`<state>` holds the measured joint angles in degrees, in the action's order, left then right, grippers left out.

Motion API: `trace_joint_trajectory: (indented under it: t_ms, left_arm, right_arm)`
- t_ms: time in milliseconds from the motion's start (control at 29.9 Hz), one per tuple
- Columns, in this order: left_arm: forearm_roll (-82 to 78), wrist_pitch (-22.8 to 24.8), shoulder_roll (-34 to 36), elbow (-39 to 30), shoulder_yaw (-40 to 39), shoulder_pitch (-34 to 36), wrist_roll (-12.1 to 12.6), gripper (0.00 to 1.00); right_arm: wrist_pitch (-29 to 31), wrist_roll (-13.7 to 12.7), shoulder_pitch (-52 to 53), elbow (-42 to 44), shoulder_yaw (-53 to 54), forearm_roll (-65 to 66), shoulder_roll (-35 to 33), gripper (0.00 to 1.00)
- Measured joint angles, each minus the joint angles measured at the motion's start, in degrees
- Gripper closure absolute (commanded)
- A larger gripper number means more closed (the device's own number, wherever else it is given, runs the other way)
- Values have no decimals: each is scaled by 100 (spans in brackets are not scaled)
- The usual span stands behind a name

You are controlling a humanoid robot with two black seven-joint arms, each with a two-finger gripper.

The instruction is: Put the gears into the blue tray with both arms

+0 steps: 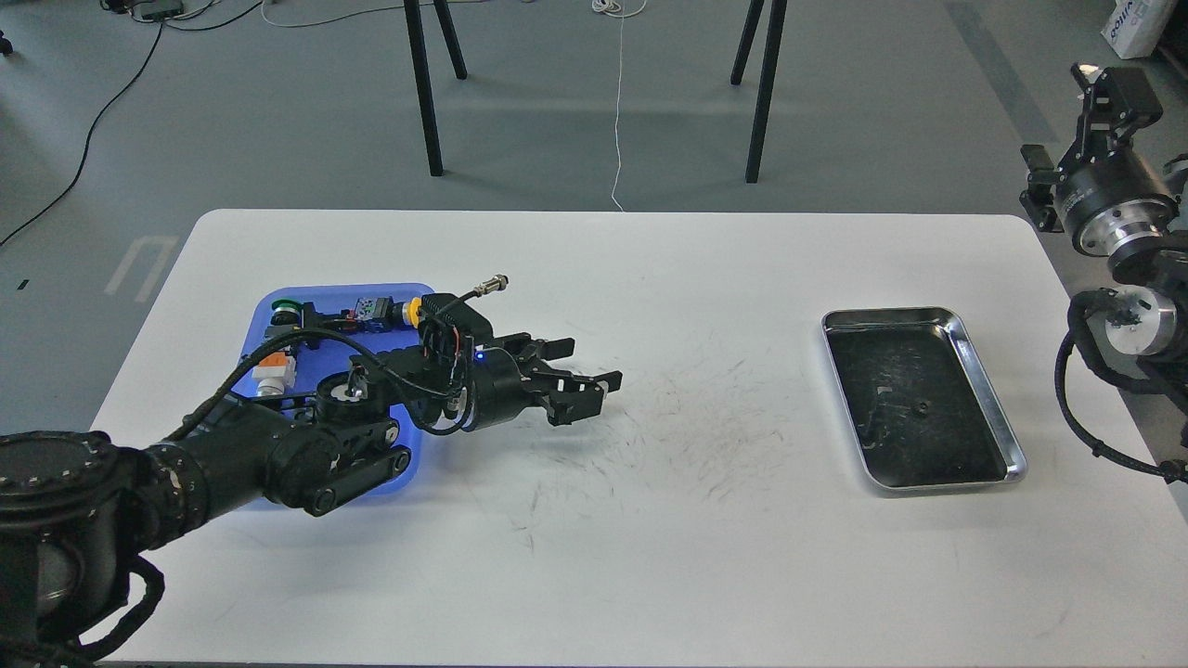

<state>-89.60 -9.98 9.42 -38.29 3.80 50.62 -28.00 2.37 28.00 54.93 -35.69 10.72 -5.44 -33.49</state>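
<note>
My left gripper [588, 378] reaches in from the left, low over the white table just right of the blue tray [262, 320]. Its fingers stand apart. The gear that lay on the table at that spot is hidden under them, so I cannot tell whether they touch it. A second gear [922, 406], a tiny black disc, lies on the dark floor of the steel tray [988, 376] at the right. My right gripper [1069, 125] is raised off the table's far right corner, open and empty. My left arm covers much of the blue tray.
The blue tray holds push-button parts with a green cap [284, 307], a yellow cap [406, 314] and an orange piece [271, 371]. Dark scuff marks cover the middle of the table [650, 520]. Black stand legs [425, 93] rise behind the far edge.
</note>
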Motion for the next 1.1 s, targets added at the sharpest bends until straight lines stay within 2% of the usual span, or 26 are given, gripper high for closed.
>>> trace_joint_trajectory:
  t_ms: [267, 802, 1103]
  left_arm:
    - [-113, -255, -18, -21, 276, -78, 0, 16]
    - [-494, -990, -236, 90, 580, -160, 0, 25]
    - [-497, -1214, -579, 465, 761, -160, 1, 28]
  right_arm:
    - [0, 0, 8, -17, 0, 0, 1, 2]
    - [0, 0, 59, 0, 0, 8, 4, 2]
    - [0, 0, 82, 11, 0, 13, 7, 2]
